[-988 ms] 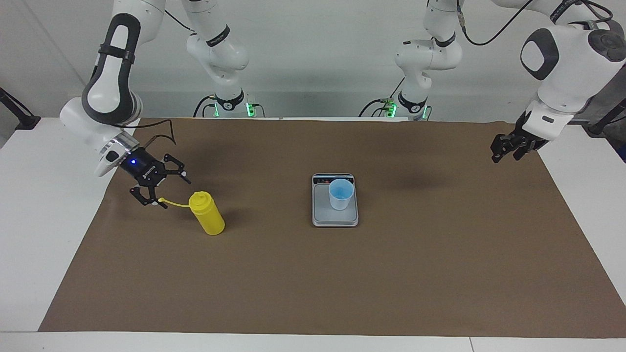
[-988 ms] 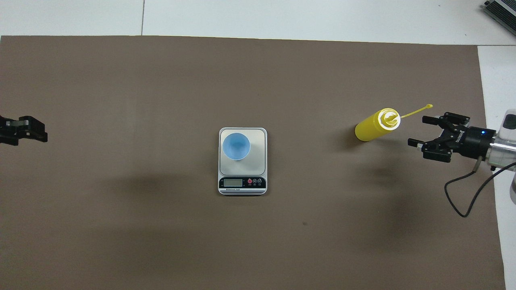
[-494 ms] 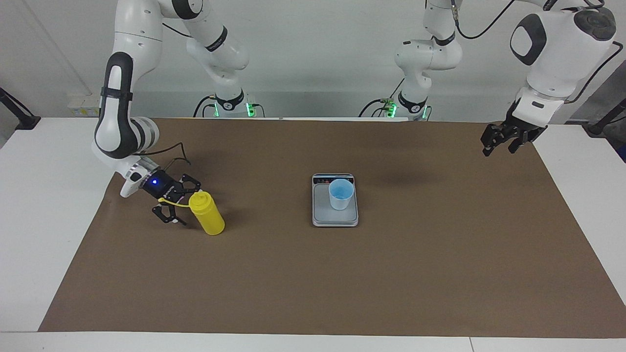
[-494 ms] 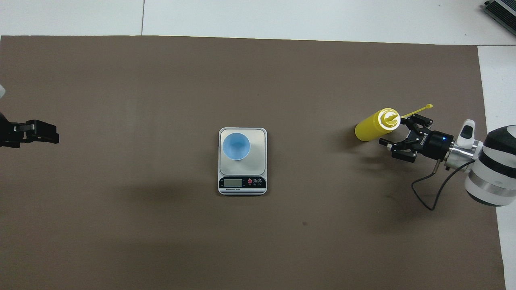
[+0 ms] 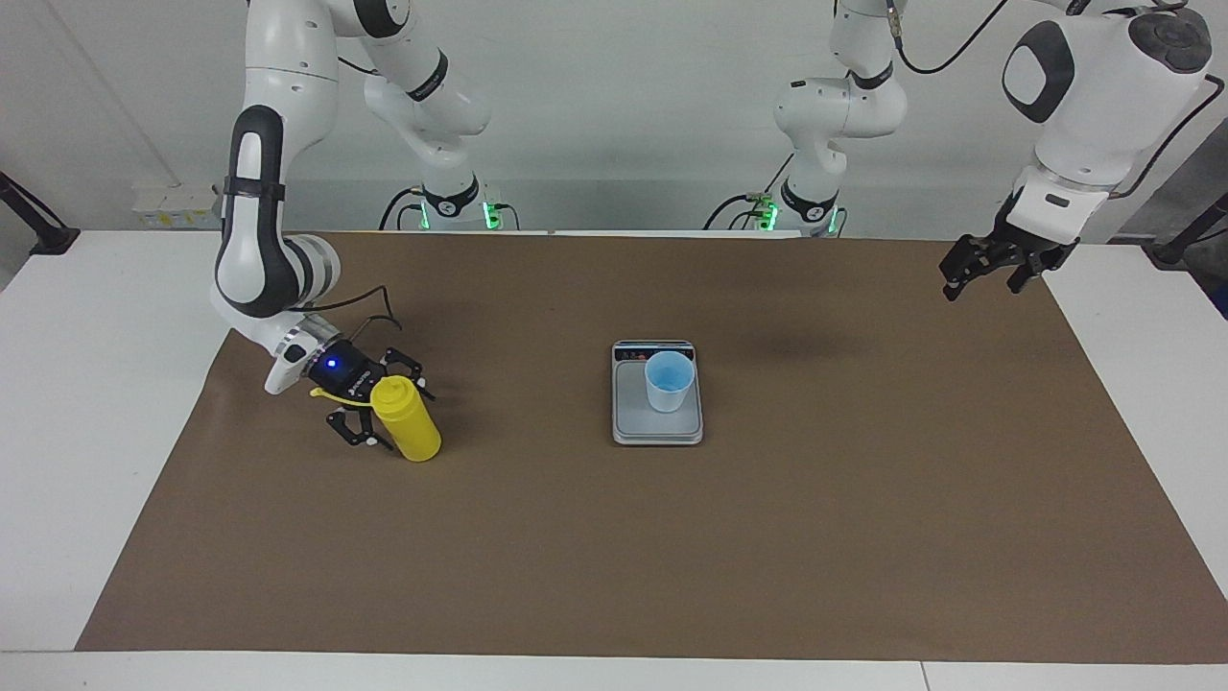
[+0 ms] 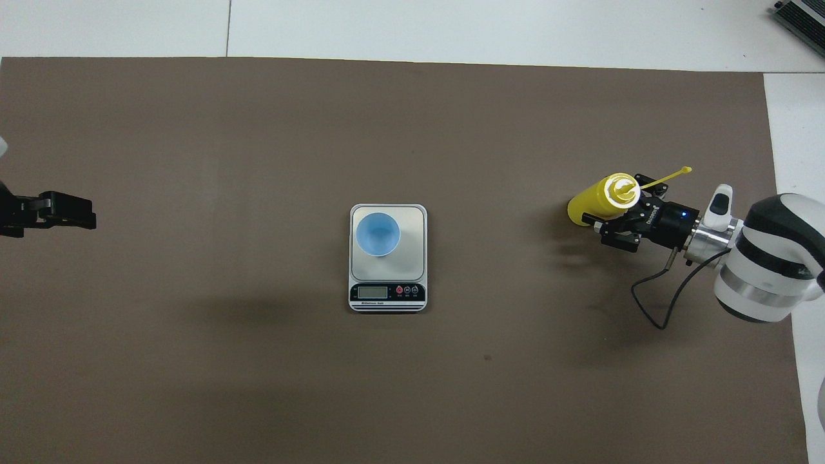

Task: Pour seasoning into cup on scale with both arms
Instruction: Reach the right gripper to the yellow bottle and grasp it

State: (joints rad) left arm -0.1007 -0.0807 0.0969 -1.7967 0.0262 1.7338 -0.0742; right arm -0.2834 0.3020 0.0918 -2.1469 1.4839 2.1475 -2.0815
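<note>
Facing and overhead views of a pouring task at the approach stage. The yellow seasoning bottle (image 5: 407, 420) stands upright on the brown mat (image 5: 614, 537) toward the right arm's end of the table, well apart from the scale (image 5: 657, 422), which lies at mid-table with the blue cup (image 5: 669, 381) on its plate. The right gripper (image 5: 376, 408) is low at the bottle's side, its fingers spread to either side of the bottle's upper body but not closed on it; the yellow cap strap (image 6: 667, 175) trails across the gripper. The left gripper (image 5: 988, 270) waits in the air over the mat's edge at the left arm's end, fingers apart, holding nothing. Likely risks: a finger could nudge the tall, narrow bottle and tip it over before the grip closes; the strap could be pinched between finger and bottle, weakening the hold; a high grip near the cap might let the bottle swing when lifted.
</note>
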